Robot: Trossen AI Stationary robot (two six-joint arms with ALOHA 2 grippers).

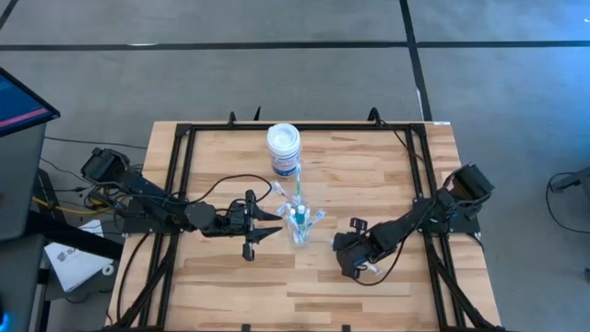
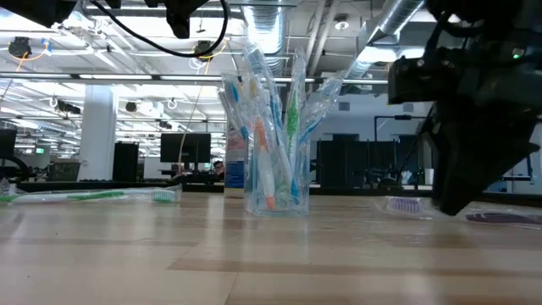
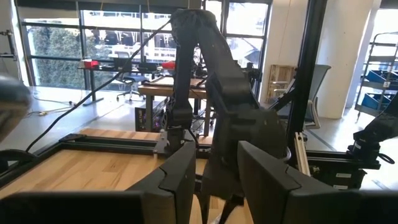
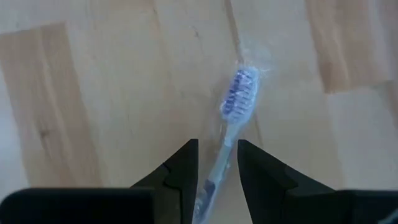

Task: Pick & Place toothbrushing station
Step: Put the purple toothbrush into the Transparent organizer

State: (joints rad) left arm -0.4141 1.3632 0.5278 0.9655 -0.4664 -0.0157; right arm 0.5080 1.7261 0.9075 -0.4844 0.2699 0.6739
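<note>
High view: cup (image 1: pixel 298 224) standing mid-table, packed with brushes (image 1: pixel 297 214), jar (image 1: pixel 284 148) sitting just behind it. Left gripper (image 1: pixel 261 222) hovering just left of the cup. Right gripper (image 1: pixel 355 261) reaching down to the table right of the cup.

Low view: cup (image 2: pixel 276 188) standing upright, wrapped brushes (image 2: pixel 269 119) fanning out above its rim; green brush (image 2: pixel 93 196) lying far off to one side, another brush (image 2: pixel 405 204) lying beside the dark right arm.

Left wrist view: left jaws standing apart, holding nothing.

Right wrist view: right jaws straddling the handle of a wrapped blue brush (image 4: pixel 231 124) lying flat on the table, not clearly clamping it.

Risk, judging from here: pinching only slippery wrapper, letting the brush slide out during the lift; or knocking the crowded cup over while inserting.
</note>
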